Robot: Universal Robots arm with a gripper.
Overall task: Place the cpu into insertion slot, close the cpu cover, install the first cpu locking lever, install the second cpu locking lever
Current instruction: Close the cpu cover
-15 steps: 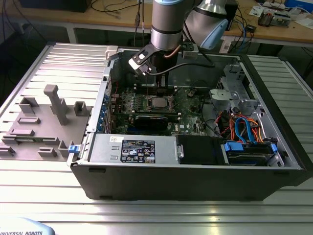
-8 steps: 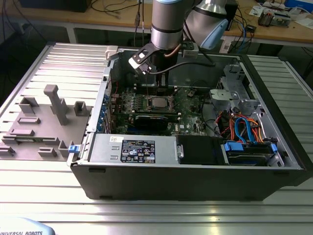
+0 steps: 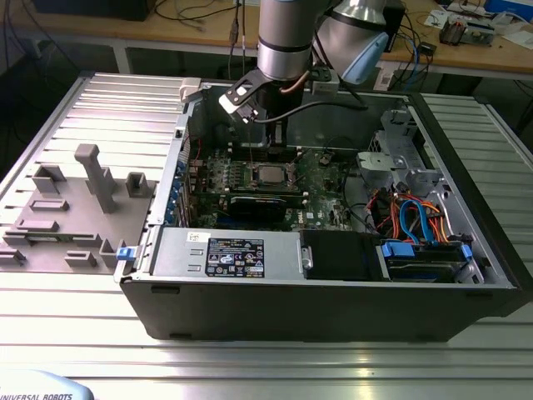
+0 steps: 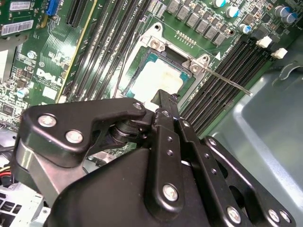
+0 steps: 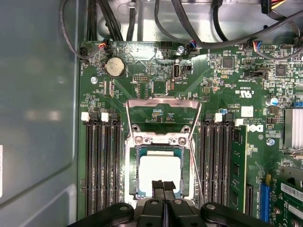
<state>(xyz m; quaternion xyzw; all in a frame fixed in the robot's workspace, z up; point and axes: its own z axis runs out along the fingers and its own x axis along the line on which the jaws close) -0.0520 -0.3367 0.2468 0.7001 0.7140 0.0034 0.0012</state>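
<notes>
Black tool (image 5: 164, 183) vertical over cpu (image 5: 160, 169), fingers (image 5: 157, 186) seemingly together.

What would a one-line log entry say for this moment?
cpu: in insertion slot | cpu cover: open | end effector: shut, over cpu

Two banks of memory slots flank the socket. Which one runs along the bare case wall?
The memory bank with only grey case wall beyond it; the other bank has green board and a blue connector beyond.
</notes>
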